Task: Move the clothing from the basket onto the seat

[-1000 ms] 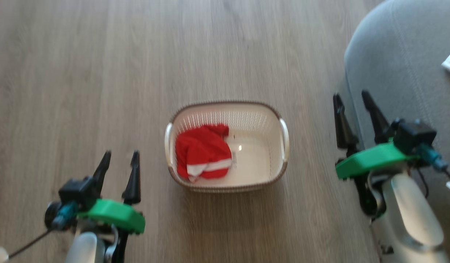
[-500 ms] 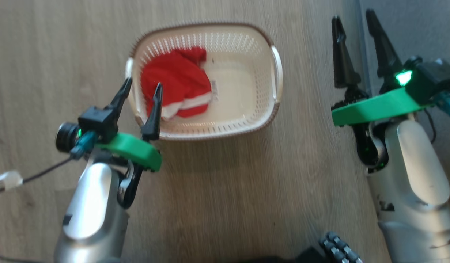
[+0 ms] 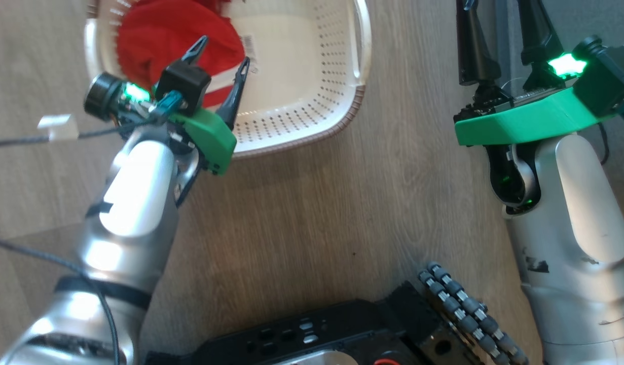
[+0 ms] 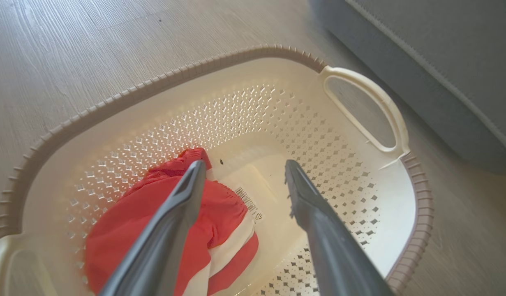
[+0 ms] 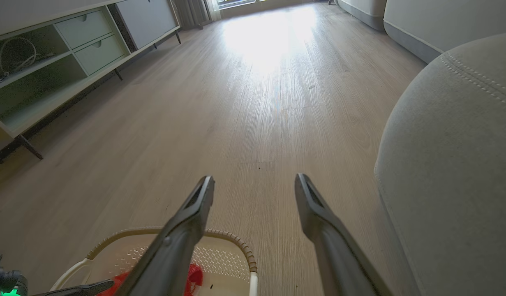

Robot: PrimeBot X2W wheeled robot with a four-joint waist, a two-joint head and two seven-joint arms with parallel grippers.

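Hovering over the left half of the basket (image 3: 317, 101), the left claw (image 4: 244, 164) was spread wide and held nothing. One finger lay over the clothing (image 4: 113, 234) and the other over the bare basket bottom beside the label sticker (image 4: 248, 201). Whether the finger over the fabric touched it, I could not tell.

That straddle looked like the set-up for a pinch. The red bundle with its white bands was heaped against the left wall, so a wide claw angled down along the heap could close on a fold at its right edge. The clothing lay wholly inside the basket, which stood on the wooden floor (image 3: 317, 213) with the seat (image 5: 450, 164) near on its right.

The right claw (image 5: 253, 177) was likewise open and empty. It was held well above the floor between basket and seat, pointing toward the far end of the room, probably parked there to keep out of the left arm's way.

By my judgement the task was at the reach-in step, with no garment lifted yet.
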